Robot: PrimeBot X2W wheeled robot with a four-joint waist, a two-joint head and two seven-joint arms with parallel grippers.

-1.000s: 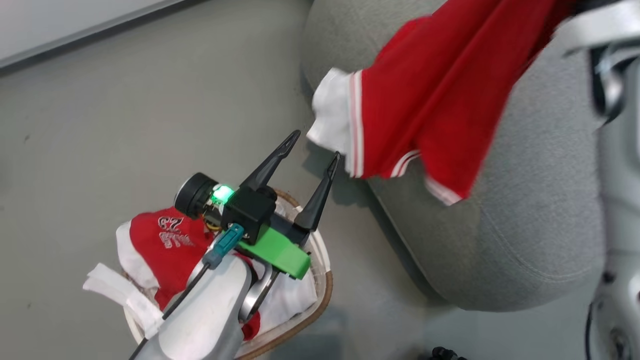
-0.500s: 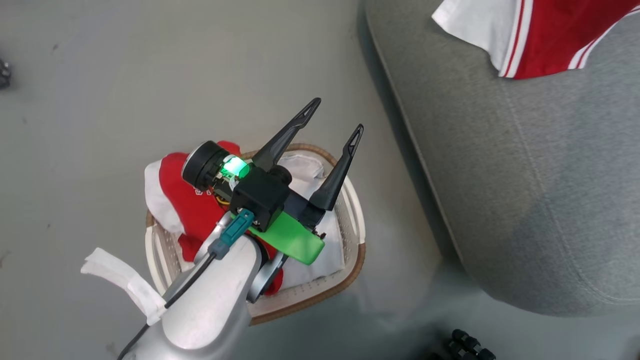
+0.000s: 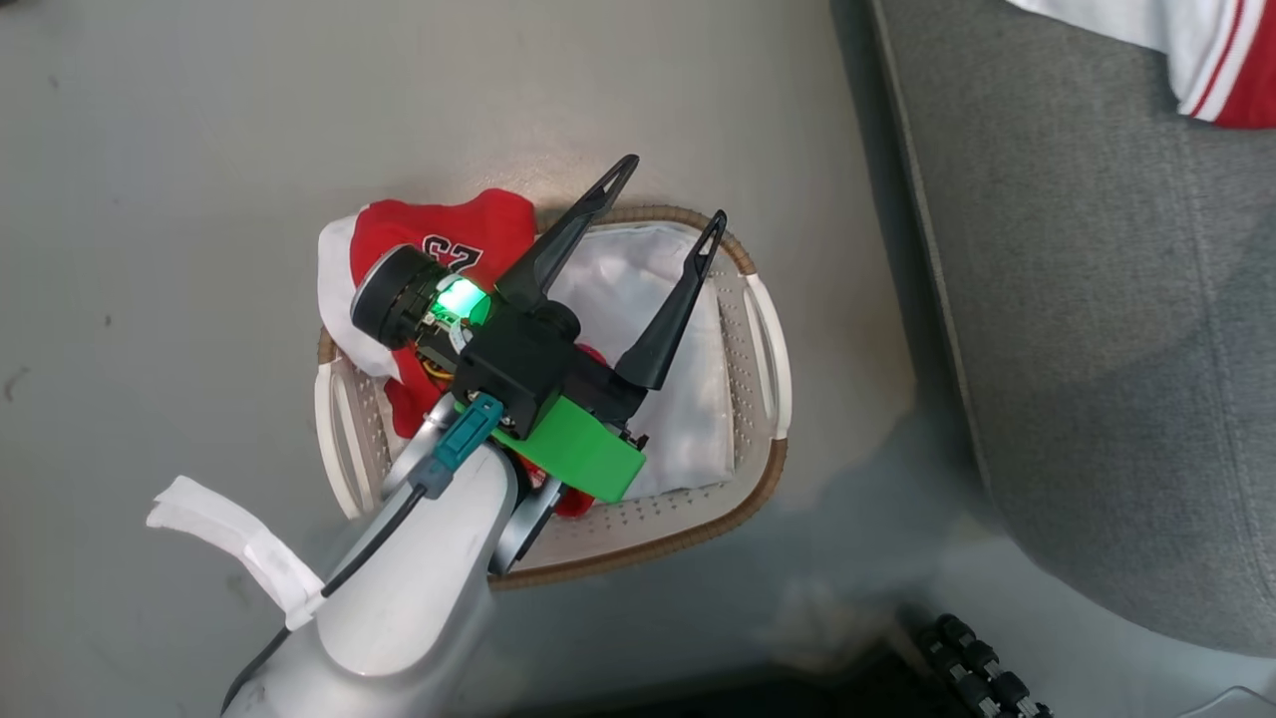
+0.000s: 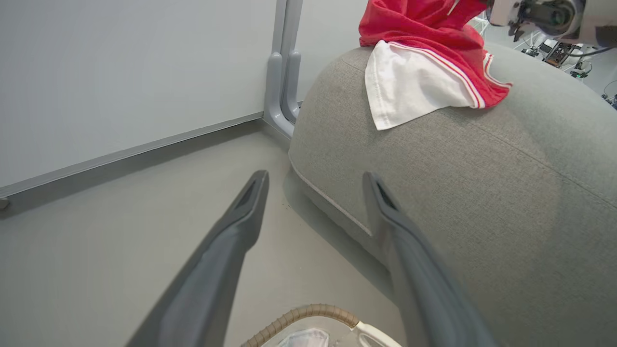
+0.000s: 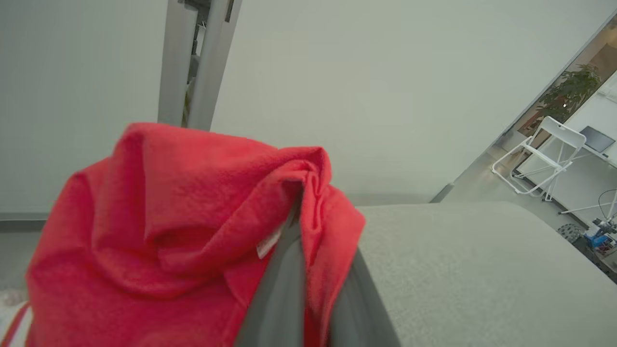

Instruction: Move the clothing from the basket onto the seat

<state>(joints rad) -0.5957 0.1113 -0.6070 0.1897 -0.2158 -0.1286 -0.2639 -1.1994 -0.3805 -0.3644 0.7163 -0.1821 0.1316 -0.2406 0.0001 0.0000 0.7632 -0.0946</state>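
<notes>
L jaws spread wide over the basket; R jaws clenched on a red garment at the seat.

Only readable print is "23", upside down in the head view, on the red jersey (image 3: pixel 454 249). The jersey slumps over the basket (image 3: pixel 768 329) rim on the side away from the seat (image 3: pixel 1097 349), partly hidden under the L wrist. L gripper (image 3: pixel 673 189) hangs above the basket, fingers slanting toward the seat w/ nothing between them, and a green light (image 3: pixel 461 297) is lit on the wrist. White liner (image 3: pixel 638 289) lies bare in the basket's seat-side half. R gripper (image 5: pixel 320 231) pinches a fold of the red-white garment (image 4: pixel 424 72), whose white panel w/ stripe trim drapes over the seat's rounded top. The basket sits on the grey floor (image 3: pixel 199 150) near the seat's edge. Bkgd: grey post (image 4: pixel 282 72) by the wall, white folding chair (image 5: pixel 549 149), plant (image 5: pixel 566 96).
</notes>
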